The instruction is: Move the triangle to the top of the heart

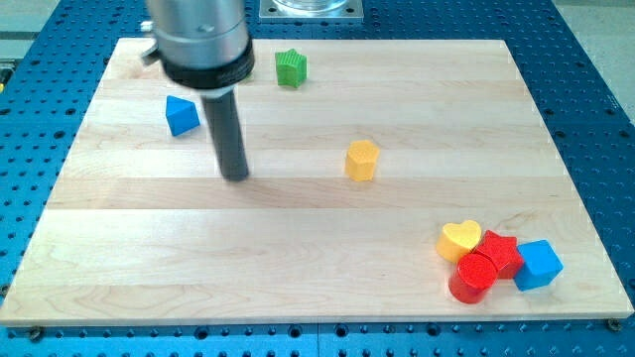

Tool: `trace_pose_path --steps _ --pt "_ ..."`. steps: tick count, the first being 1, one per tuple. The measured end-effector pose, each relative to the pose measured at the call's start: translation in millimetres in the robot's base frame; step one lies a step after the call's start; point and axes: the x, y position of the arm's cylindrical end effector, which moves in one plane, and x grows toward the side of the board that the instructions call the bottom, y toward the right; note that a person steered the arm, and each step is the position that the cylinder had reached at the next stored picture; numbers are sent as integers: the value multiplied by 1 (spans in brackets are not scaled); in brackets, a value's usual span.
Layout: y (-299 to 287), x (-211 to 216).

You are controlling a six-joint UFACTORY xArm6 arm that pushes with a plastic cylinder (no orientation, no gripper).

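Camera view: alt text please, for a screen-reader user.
My tip rests on a wooden board, right of and below a blue triangle. A yellow heart sits far off at lower right, clustered with red blocks and a blue cube.

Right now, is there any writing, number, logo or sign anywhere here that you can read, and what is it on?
None: no word, number, brand or sign can be read in this view.
The wooden board is bare of print.
The blocks, such as the blue triangle, yellow heart and green block, carry plain coloured faces.
My tip and the rod above it show no marking, nor does the blue perforated table.
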Motion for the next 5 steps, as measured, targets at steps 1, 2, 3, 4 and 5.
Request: trace_pose_path --steps 1,2,3,4,5 --pt "-8 8" --pt "142 9" --pt "185 2" --pt "189 -18" --pt "250 -24"
